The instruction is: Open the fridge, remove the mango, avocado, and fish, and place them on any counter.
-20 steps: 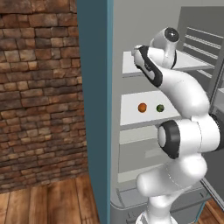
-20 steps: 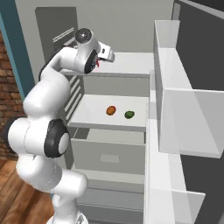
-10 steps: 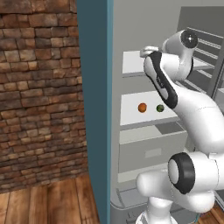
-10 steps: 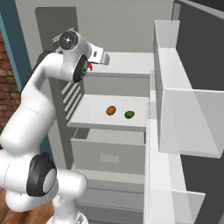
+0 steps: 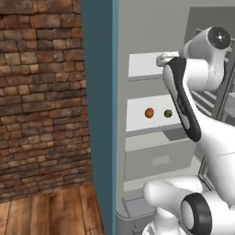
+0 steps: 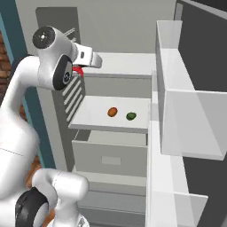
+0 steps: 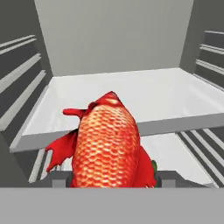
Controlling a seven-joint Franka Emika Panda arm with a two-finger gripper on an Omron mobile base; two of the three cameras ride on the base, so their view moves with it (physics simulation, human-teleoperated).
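The fridge (image 5: 101, 92) stands open, with its door (image 6: 190, 66) swung to the right. My gripper (image 7: 111, 179) is shut on a red-orange scaly fish (image 7: 107, 144), held in front of the white top shelf (image 7: 131, 87). A bit of the red fish (image 6: 78, 71) shows under the hand beside the upper shelf. The small orange mango (image 5: 149, 113) (image 6: 112, 111) lies on the middle shelf (image 6: 88, 117). The dark green avocado (image 5: 168, 113) (image 6: 131, 116) lies just right of it. The counter is out of view.
A grey drawer (image 6: 111, 155) sits below the middle shelf. Clear door bins (image 6: 190, 128) jut out on the open door at the right. A brick wall (image 5: 41, 92) and a wooden floor (image 5: 50, 211) lie left of the fridge's teal side.
The arm has swung its elbow down and back while the hand, still gripping the fish, has drawn slightly back and down from the top shelf. Mango and avocado have not moved.
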